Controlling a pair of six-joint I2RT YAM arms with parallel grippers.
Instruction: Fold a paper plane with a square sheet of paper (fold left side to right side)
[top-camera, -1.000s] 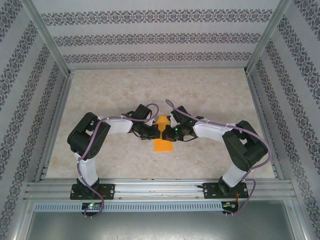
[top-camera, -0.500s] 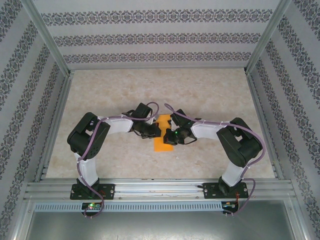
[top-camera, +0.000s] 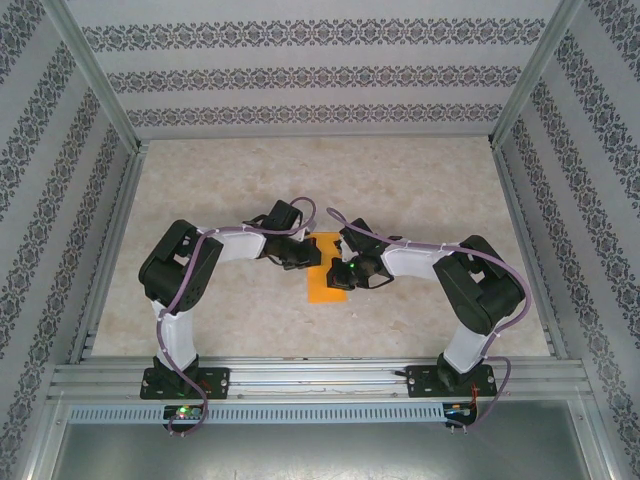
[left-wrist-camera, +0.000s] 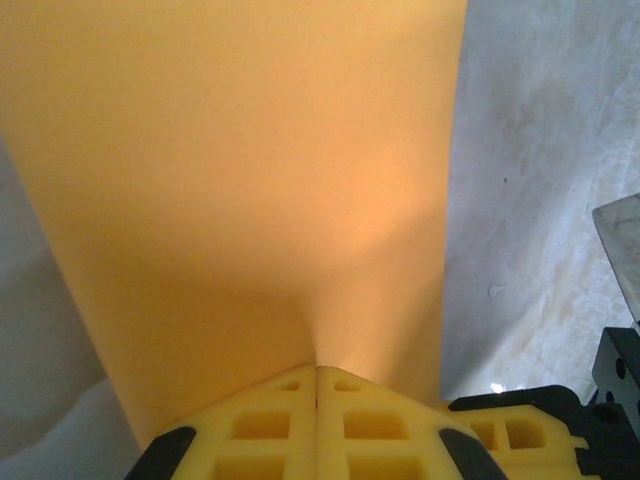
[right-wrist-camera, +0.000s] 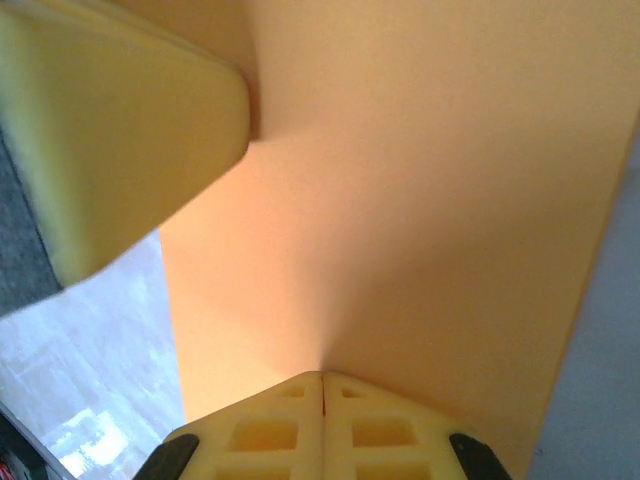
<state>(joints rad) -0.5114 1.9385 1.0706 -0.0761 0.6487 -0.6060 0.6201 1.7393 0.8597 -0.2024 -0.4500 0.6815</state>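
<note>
The square sheet of paper (top-camera: 322, 290) is bright orange and lies as a narrow upright rectangle on the table between both arms. My left gripper (top-camera: 311, 262) is shut, its tips resting on the paper's left part; in the left wrist view the closed yellow fingertips (left-wrist-camera: 317, 367) touch the orange sheet (left-wrist-camera: 250, 150). My right gripper (top-camera: 334, 275) is shut too, with its tips (right-wrist-camera: 322, 374) down on the sheet (right-wrist-camera: 420, 180). The two grippers nearly meet over the paper. A finger of the left gripper (right-wrist-camera: 120, 120) shows at the upper left of the right wrist view.
The beige marbled table (top-camera: 300, 180) is walled by patterned panels on three sides, with aluminium rails (top-camera: 320, 375) along the near edge where the arm bases stand. Bare tabletop (left-wrist-camera: 540, 150) lies just right of the sheet.
The left gripper has slid a little toward the far side along the paper. The right gripper has shifted slightly left and nearer, its elbow drawing in. Both stay shut.
</note>
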